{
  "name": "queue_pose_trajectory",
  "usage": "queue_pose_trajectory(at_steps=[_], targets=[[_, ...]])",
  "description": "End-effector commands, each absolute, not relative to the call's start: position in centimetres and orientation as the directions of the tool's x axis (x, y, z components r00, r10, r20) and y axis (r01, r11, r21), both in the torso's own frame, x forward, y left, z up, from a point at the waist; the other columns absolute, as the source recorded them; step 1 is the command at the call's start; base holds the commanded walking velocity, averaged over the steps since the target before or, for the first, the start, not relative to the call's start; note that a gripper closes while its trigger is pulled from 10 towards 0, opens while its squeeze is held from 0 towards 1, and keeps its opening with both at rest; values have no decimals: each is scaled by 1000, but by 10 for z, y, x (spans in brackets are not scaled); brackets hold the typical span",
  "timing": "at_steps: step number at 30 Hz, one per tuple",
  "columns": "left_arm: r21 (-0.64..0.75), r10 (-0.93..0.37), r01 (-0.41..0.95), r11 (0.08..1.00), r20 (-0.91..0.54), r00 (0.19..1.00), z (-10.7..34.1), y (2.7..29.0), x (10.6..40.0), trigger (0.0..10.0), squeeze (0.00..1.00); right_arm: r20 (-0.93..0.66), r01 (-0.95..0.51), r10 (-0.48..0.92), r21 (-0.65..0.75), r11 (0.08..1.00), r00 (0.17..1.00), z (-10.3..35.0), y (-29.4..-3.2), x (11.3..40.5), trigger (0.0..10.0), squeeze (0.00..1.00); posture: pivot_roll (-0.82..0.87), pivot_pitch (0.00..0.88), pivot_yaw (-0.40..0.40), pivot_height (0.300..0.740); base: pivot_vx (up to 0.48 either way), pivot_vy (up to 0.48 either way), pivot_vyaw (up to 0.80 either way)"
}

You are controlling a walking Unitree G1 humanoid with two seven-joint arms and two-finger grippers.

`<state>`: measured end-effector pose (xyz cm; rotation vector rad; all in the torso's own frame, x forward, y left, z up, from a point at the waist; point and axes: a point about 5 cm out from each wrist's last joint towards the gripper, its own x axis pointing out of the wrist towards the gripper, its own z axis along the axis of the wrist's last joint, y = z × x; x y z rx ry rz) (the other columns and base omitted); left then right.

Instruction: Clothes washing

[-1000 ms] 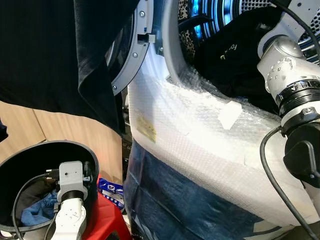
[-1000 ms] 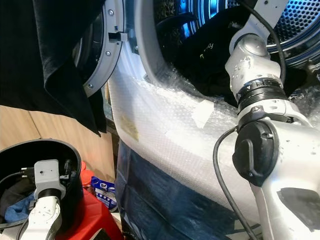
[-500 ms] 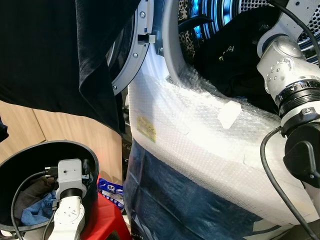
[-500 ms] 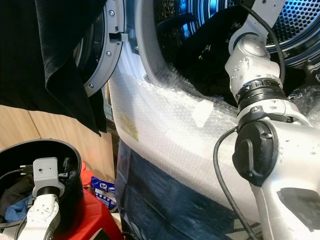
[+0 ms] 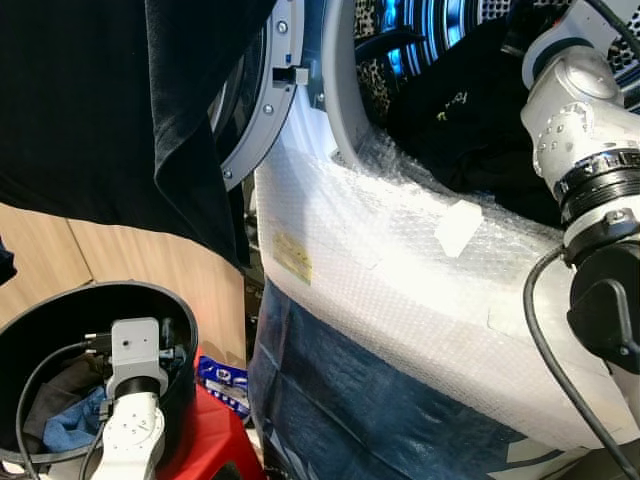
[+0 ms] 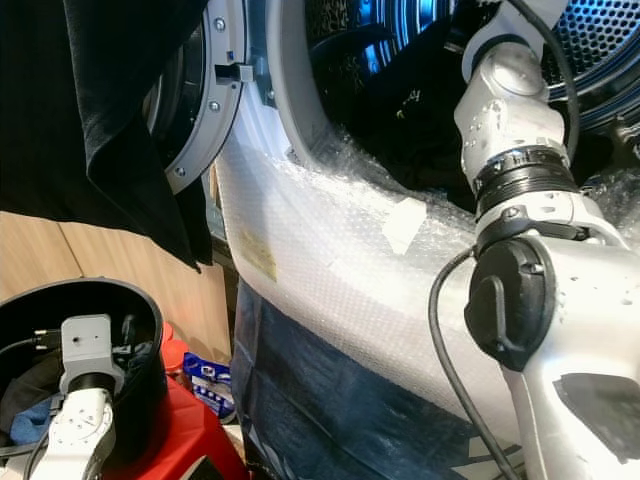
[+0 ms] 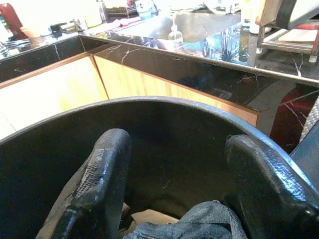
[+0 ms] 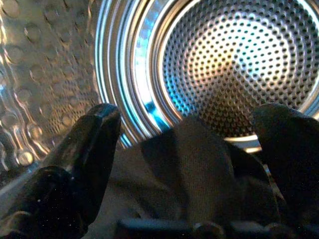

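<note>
A black garment (image 5: 460,110) with pale lettering lies over the lip of the washing machine's steel drum (image 8: 239,64), partly inside. My right arm reaches into the drum. Seen from its wrist, my right gripper (image 8: 192,144) is open, its fingers (image 8: 94,144) wide apart with a fold of the black garment (image 8: 199,164) rising between them. My left gripper (image 7: 184,184) hangs open inside the black laundry basket (image 5: 60,300), just above a blue cloth (image 7: 199,221) at the bottom.
A large black cloth (image 5: 100,100) hangs over the open washer door (image 5: 262,110) at the left. Bubble wrap (image 5: 400,270) covers the machine's front. The basket stands by a red stool (image 5: 215,430), with a blue packet (image 5: 222,378) behind it. Wooden cabinets line the wall.
My right arm has pushed further up and into the drum, and the black garment has stayed almost where it was. My left wrist has drifted slightly left in the basket.
</note>
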<state>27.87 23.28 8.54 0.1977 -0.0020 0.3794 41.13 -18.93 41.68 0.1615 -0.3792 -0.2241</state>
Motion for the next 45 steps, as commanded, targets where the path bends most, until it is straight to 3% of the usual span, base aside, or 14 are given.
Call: queue_pose_trajectory(at_steps=[1,2,9,14,16,21,24,27,33,37,38,40,44,45], targets=[[200,355,-357,912,49,934,87,231,279,10000,0,372,186,-247,193,963,895,419,-195,409,10000,349,-12,0,-62,740,0,0,0],[201,354,-356,913,50,934,87,230,278,10000,0,387,178,-236,181,967,891,418,-197,408,10000,0,-13,0,-65,740,0,0,0],[212,350,-352,912,47,936,85,229,275,10000,0,514,87,-174,189,978,840,406,-209,392,10000,0,-6,0,-69,740,0,0,0],[216,352,-353,910,43,935,84,231,272,10000,0,599,-81,-25,148,986,800,395,-204,368,10000,0,-16,0,-67,740,0,0,0],[217,351,-352,910,42,935,84,231,272,10000,0,681,-208,92,90,974,726,394,-196,349,10000,0,-19,0,-67,740,0,0,0],[216,350,-352,911,49,936,86,231,273,10000,0,683,-394,263,40,918,682,376,-183,326,10000,0,-7,0,-70,740,0,0,0],[221,342,-344,913,48,938,86,231,272,10000,0,678,-556,427,-34,831,598,367,-168,304,10000,0,-7,0,-65,740,0,0,0],[225,337,-338,914,45,940,85,231,271,10000,0,646,-764,621,-90,639,444,353,-147,273,10000,0,-8,0,-62,740,0,0,0],[235,319,-324,916,59,946,89,230,273,10000,0,555,-946,803,-84,312,215,314,-122,232,10000,0,0,0,-60,740,0,0,0],[277,271,-281,919,74,960,92,225,272,10000,0,444,-971,865,57,232,233,267,-114,223,10000,0,0,0,-57,740,0,0,0],[290,251,-268,919,94,963,96,223,272,10000,0,386,-964,885,158,214,260,237,-116,222,10000,0,7,0,-59,740,0,0,0],[293,240,-262,920,108,965,99,222,271,10000,0,350,-949,891,226,218,288,220,-120,221,10000,0,7,0,-59,740,0,0,0],[326,158,-197,925,143,977,109,213,274,10000,0,210,-860,874,382,339,438,165,-132,229,10000,0,21,0,-63,740,0,0,0],[330,81,-122,936,137,987,112,204,276,10000,0,119,-798,860,451,399,497,134,-141,228,10000,0,26,0,-62,740,0,0,0]])
